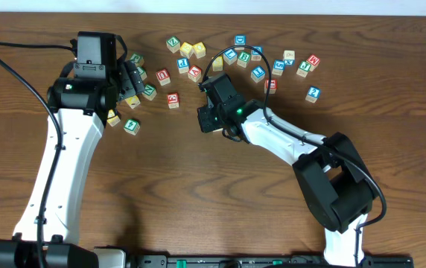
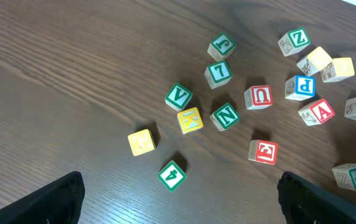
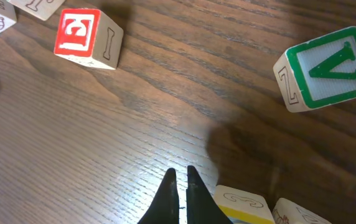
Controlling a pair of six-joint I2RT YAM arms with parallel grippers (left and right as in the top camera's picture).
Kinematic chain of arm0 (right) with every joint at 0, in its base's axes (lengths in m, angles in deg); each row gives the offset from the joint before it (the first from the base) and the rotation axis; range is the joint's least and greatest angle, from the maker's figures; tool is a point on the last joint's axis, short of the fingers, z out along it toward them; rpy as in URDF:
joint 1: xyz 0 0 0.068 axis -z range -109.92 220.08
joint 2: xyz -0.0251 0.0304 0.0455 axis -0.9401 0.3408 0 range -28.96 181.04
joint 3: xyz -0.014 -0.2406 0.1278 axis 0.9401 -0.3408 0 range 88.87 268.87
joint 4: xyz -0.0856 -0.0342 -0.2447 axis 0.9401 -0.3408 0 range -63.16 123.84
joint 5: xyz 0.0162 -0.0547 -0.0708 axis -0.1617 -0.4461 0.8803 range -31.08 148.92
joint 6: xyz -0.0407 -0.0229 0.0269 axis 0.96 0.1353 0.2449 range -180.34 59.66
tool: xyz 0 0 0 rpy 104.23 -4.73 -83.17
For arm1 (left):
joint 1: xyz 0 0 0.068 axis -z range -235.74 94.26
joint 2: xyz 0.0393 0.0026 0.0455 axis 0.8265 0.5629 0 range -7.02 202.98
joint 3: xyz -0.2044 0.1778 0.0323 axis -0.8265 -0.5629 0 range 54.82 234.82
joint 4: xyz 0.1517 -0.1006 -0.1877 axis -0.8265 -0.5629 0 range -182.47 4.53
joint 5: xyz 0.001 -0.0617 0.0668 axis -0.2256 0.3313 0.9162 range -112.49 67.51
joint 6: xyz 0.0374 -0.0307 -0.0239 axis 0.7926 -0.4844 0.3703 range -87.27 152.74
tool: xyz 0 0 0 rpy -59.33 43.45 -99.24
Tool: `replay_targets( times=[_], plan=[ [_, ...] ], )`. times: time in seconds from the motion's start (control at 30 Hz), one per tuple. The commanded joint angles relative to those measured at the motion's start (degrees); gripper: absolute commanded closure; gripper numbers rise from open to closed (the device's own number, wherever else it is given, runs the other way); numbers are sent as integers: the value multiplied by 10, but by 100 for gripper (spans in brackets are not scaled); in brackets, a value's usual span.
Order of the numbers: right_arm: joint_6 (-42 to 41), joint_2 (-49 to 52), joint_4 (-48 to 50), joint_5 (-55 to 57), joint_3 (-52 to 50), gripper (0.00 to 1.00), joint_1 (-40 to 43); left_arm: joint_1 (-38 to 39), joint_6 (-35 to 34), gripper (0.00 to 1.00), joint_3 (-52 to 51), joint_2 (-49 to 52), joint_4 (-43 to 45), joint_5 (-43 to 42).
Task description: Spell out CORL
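Many lettered wooden blocks lie scattered across the far part of the table point(image 1: 220, 193). I cannot pick out C, O, R or L blocks. My left gripper point(image 1: 132, 82) point(image 2: 178, 205) is open and empty, above a green 4 block point(image 2: 172, 175) point(image 1: 130, 125) and near a red E block point(image 2: 263, 151) point(image 1: 173, 99). My right gripper point(image 1: 210, 113) point(image 3: 179, 177) is shut and empty, low over bare wood. A red E block point(image 3: 88, 37) is ahead on its left, a green V block point(image 3: 330, 68) ahead on its right, and a yellow block point(image 3: 243, 208) just beside the fingers.
Green V point(image 2: 178, 96), N point(image 2: 224, 116) and 7 point(image 2: 218, 73) blocks, a yellow K point(image 2: 190, 119) and a red U point(image 2: 259, 96) cluster by the left gripper. More blue and red blocks point(image 1: 278, 65) lie at the back right.
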Motion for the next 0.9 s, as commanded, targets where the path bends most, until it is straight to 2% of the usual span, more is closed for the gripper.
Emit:
replay_targets(
  times=[0.0,0.33,0.87],
  plan=[
    [-10,9,-6,24,8,99,-5,-2,6,2,3,-2,-1,3],
    [-39,9,-22,54,8,99,-5,-2,6,2,3,-2,-1,3],
    [-35,-25,-23,43,22,98,12,-2,6,2,3,-2,-1,3]
  ],
)
